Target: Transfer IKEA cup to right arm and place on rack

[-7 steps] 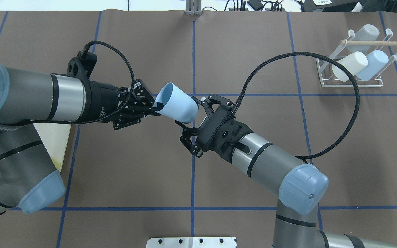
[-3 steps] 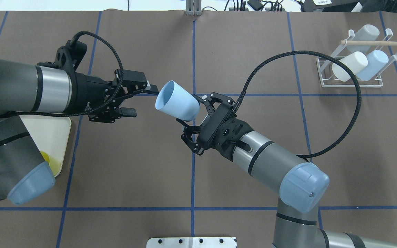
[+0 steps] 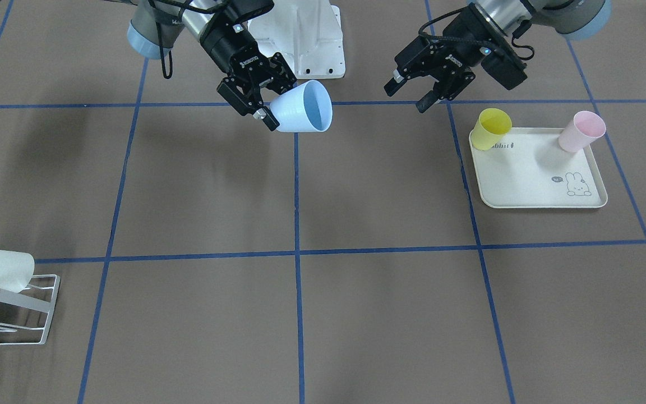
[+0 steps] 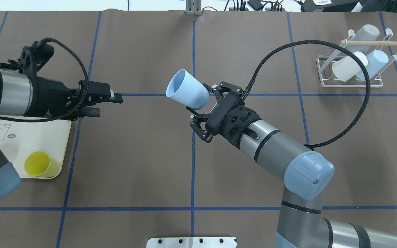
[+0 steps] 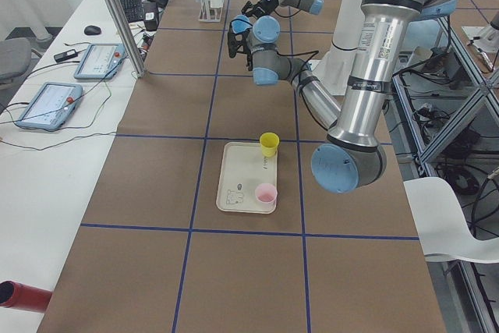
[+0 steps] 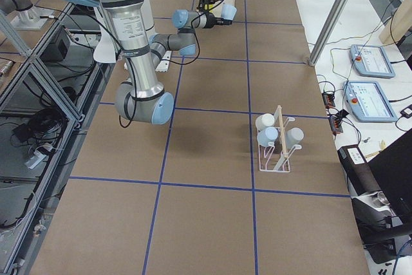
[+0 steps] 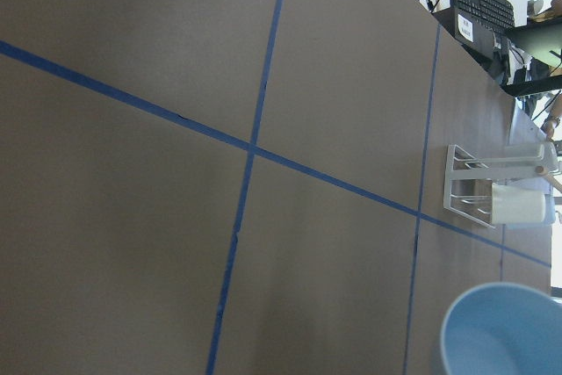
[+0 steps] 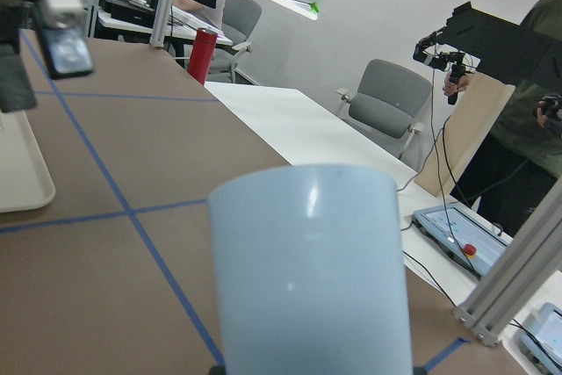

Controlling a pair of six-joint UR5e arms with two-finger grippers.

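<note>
Table (image 4: 133,155) | rack (image 4: 322,74): 3 cups (image 4: 346,66) | right end effector (image 4: 202,101) grips blue cup (image 4: 184,88) | left end effector (image 4: 110,105) open

A pale blue plastic cup (image 4: 187,90) is in the grip of the silver-grey right arm (image 4: 277,150), well apart from the white wire rack (image 4: 352,85).
The cup is smooth and tapered, and it has no handle. It is held in the air above the middle of the brown table (image 4: 133,155), lying nearly on its side. The wide black right gripper (image 4: 200,101) is closed on its narrow bottom end, and its open mouth looks toward the robot's left. The rack stands on the table near the far right corner, with slanted white prongs and a light wooden dowel (image 4: 377,42) across its top.
</note>
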